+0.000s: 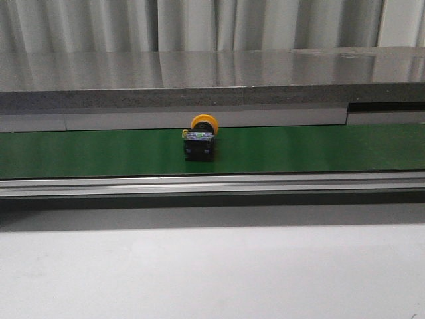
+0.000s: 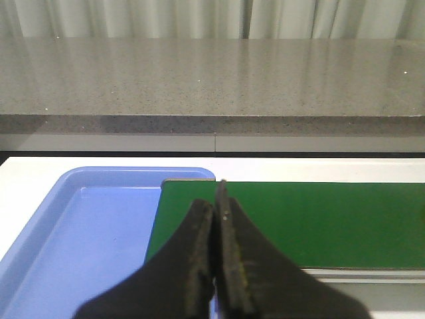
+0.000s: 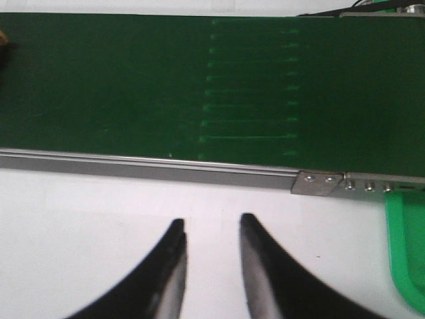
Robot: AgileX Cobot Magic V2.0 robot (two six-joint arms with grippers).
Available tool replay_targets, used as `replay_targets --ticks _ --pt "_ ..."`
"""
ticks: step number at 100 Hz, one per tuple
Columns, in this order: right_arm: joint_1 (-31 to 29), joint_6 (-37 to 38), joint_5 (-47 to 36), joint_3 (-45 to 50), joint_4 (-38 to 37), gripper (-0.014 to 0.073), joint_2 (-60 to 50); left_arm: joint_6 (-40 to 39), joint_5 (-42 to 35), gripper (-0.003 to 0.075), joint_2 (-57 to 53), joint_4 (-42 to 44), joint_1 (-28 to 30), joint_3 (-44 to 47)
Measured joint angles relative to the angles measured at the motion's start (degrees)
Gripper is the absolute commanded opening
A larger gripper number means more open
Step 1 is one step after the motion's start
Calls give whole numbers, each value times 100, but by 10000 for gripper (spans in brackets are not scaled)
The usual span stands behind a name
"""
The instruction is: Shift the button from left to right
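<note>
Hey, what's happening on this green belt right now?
Nothing is being held at the moment. The small button with the orange rounded top and dark base sits alone on the green conveyor belt. The left end effector is shut and empty above the belt's end, beside a blue plastic tray. The right end effector is open, hanging over the white table.

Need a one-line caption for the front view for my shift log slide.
Orange-topped button sits alone on the green conveyor belt, neither gripper in this view.
</note>
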Motion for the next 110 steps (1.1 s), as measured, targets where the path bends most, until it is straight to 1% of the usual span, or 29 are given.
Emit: replay_targets --ticks 6,13,45,71,81,100,110 --pt "0 0 19 0 0 572 0 0 0 -20 0 0 0 0" --pt "0 0 29 0 0 610 0 0 -10 -20 0 0 0 0" --pt "0 0 42 -39 307 602 68 0 -10 -20 0 0 0 0" --pt "44 0 89 -708 319 602 730 0 -10 -20 0 0 0 0" --pt "253 0 111 -1032 319 602 1107 0 -10 -20 0 0 0 0" --pt "866 0 148 -1540 329 602 1978 0 -10 -20 0 0 0 0" --pt "1096 0 148 -1804 329 602 2501 0 -10 -20 0 0 0 0"
